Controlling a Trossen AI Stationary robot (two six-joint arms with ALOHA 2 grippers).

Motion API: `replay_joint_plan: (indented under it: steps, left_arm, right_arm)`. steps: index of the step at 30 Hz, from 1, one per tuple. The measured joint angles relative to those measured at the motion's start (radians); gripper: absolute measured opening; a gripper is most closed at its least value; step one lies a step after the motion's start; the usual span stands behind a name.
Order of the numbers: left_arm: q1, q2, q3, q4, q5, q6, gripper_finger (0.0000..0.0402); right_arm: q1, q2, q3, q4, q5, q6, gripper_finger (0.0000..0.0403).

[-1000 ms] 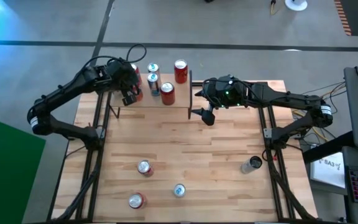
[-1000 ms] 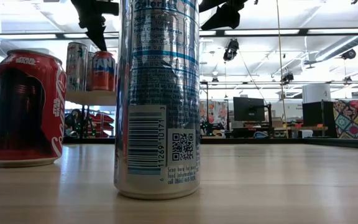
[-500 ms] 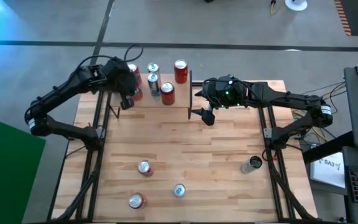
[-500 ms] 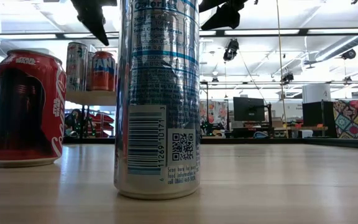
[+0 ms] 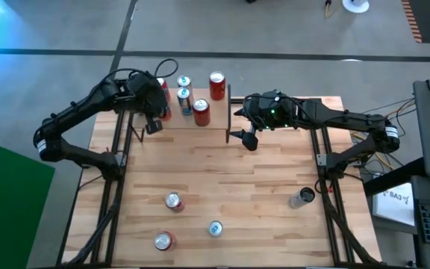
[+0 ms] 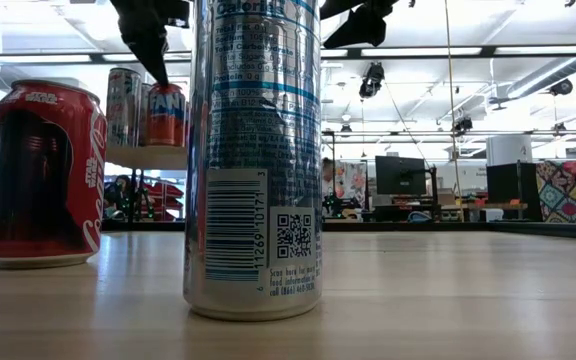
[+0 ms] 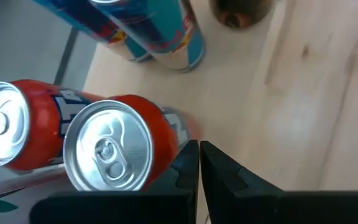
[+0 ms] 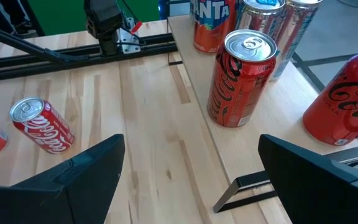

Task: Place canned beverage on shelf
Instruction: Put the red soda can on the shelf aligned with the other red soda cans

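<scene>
The shelf (image 5: pixel 215 112), a small raised light-wood board on black uprights, stands at the table's far side. Several cans stand on it: two orange ones (image 7: pixel 107 146), two tall blue-silver ones (image 7: pixel 160 31) and two red ones (image 8: pixel 241 78). My left gripper (image 5: pixel 153 125) is shut and hangs over the shelf's left near part, right beside the nearer orange can (image 5: pixel 164 112). My right gripper (image 5: pixel 245 138) is open and empty, just off the shelf's right near corner. Its fingers are wide apart in the right wrist view (image 8: pixel 191 149). My left gripper's shut fingers (image 7: pixel 188 165) point down beside the nearer orange can's side (image 7: pixel 166 134). The can stands upright on the shelf. Whether the fingers touch it, I cannot tell.
Three cans stand on the table's near part: red (image 5: pixel 173 201), blue-silver (image 5: pixel 215 229) and red (image 5: pixel 163 240). A dark can (image 5: pixel 302 197) stands near the right edge. The low view shows a tall silver-blue can (image 6: pixel 253 150) and a red can (image 6: pixel 43 175) up close.
My left gripper has shifted a little toward the table's near edge beside the orange cans, tipping slightly and back. The cans on the shelf stand as before.
</scene>
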Motion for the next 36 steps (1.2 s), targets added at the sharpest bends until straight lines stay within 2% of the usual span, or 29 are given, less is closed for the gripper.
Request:
replay_joint_plan:
  steps: [7, 15, 20, 36]
  left_arm:
    - [0.001, 0.001, 0.0, 0.001, -0.113, -0.012, 0.0]
    - [0.002, 0.0, 0.0, -0.002, -0.117, -0.012, 0.0]
    - [0.002, 0.0, 0.0, -0.014, -0.163, -0.027, 0.0]
    - [0.002, -0.002, 0.0, -0.036, -0.171, -0.045, 0.0]
  right_arm:
    - [0.0, 0.0, 0.0, 0.0, 0.0, 0.0, 0.0359]
    - [0.0, 0.0, 0.0, 0.0, 0.0, 0.0, 0.0359]
    - [0.0, 0.0, 0.0, 0.0, 0.0, 0.0, 0.0359]
    - [0.0, 0.0, 0.0, -0.002, 0.0, 0.0, 0.0359]
